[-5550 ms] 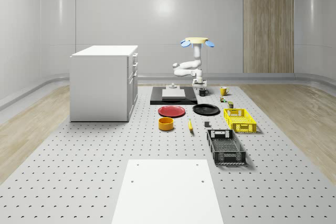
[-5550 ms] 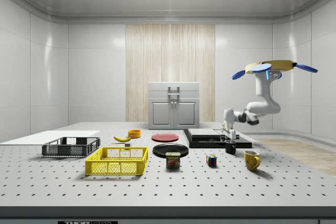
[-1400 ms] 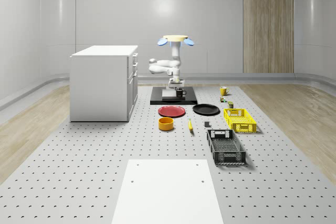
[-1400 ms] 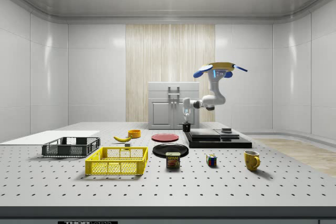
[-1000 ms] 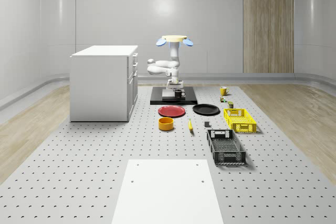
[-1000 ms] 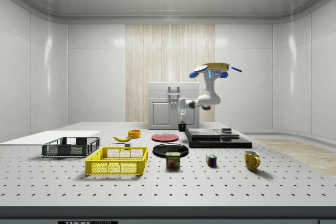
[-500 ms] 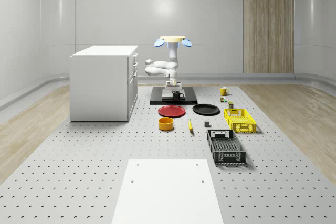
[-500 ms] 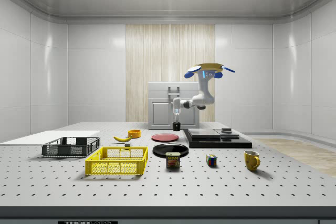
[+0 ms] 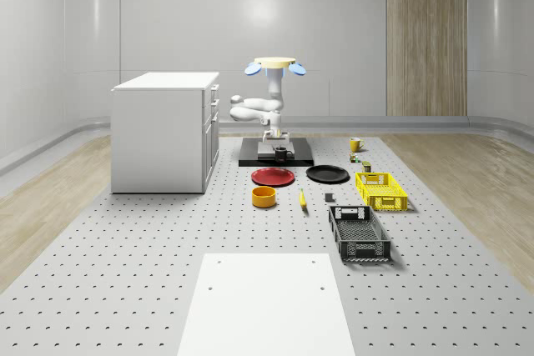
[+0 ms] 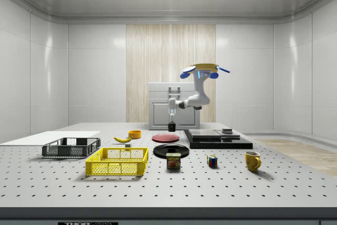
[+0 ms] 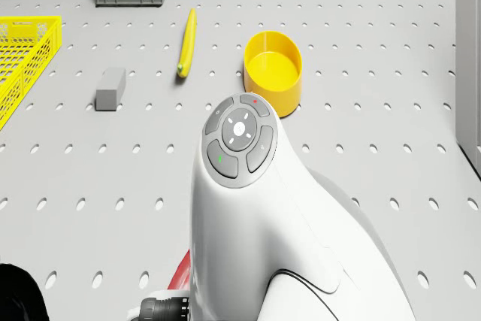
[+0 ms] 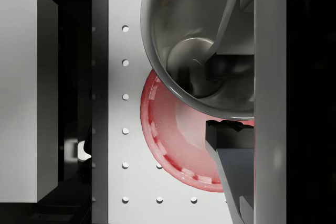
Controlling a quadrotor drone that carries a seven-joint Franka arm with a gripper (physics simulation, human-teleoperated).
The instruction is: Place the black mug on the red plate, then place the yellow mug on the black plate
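Observation:
The black mug [image 10: 171, 126] hangs from my gripper [image 10: 171, 117], which is shut on its wall, a little above the table. In the wrist view the mug [image 12: 194, 45] covers part of the red plate [image 12: 170, 140] below it, with my gripper [image 12: 218, 95] pinching the rim. The red plate [image 9: 273, 177] lies just in front of the black platform [image 9: 296, 160]. Beside it lies the black plate [image 9: 327, 174]. The yellow mug [image 9: 355, 145] stands upright at the whole-scene view's right. The drone [image 9: 274, 64] hovers over the platform's front edge.
A white cabinet [image 9: 165, 131] stands at the whole-scene view's left. Nearer the front are a yellow bowl [image 9: 264, 197], a banana [image 9: 302, 199], a yellow crate [image 9: 380, 190] and a dark crate [image 9: 359, 233]. A can [image 10: 173, 160] and a cube [image 10: 211, 160] sit near the black plate.
The drone and arm have carried the black mug off the platform area toward the red plate, to the side view's left, and the mug hangs slightly lower.

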